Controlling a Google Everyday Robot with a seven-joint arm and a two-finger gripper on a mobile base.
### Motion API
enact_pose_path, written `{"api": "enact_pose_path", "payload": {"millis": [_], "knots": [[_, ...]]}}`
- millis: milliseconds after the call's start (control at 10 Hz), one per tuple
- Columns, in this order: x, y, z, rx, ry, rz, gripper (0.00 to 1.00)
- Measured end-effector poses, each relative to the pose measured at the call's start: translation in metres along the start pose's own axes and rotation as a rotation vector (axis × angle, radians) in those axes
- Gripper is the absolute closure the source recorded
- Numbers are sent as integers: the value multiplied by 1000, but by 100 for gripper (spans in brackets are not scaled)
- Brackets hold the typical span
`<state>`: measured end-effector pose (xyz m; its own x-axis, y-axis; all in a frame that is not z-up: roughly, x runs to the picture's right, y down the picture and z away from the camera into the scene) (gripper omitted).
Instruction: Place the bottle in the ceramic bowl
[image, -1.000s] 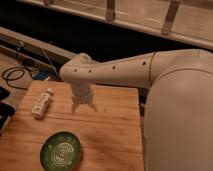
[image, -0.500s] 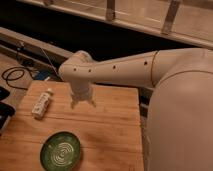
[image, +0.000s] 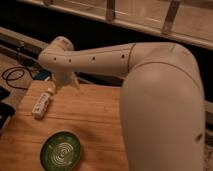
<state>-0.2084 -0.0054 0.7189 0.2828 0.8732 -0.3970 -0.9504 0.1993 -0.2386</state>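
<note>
Gripper open, empty, just beside the small white plastic bottle near the wooden table's left edge: straddle its middle squarely!

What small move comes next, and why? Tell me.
Probably ease the hand left toward the bottle: it hangs open just beside the bottle's cap end, and the bottle lies flat on the table, apart from the bowl.

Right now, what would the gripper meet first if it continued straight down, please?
The gripper hangs over the wooden table, pointing down; it would probably meet the table beside the bottle; depth is unclear.
</note>
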Motion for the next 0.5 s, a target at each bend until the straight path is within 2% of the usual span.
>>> {"api": "enact_pose_path", "payload": {"millis": [100,200,500], "knots": [[-14,24,3,-7,-12,-56,35],[-18,35,3,-16,-18,-75,35],[-19,28,4,-3,-15,-71,35]]}}
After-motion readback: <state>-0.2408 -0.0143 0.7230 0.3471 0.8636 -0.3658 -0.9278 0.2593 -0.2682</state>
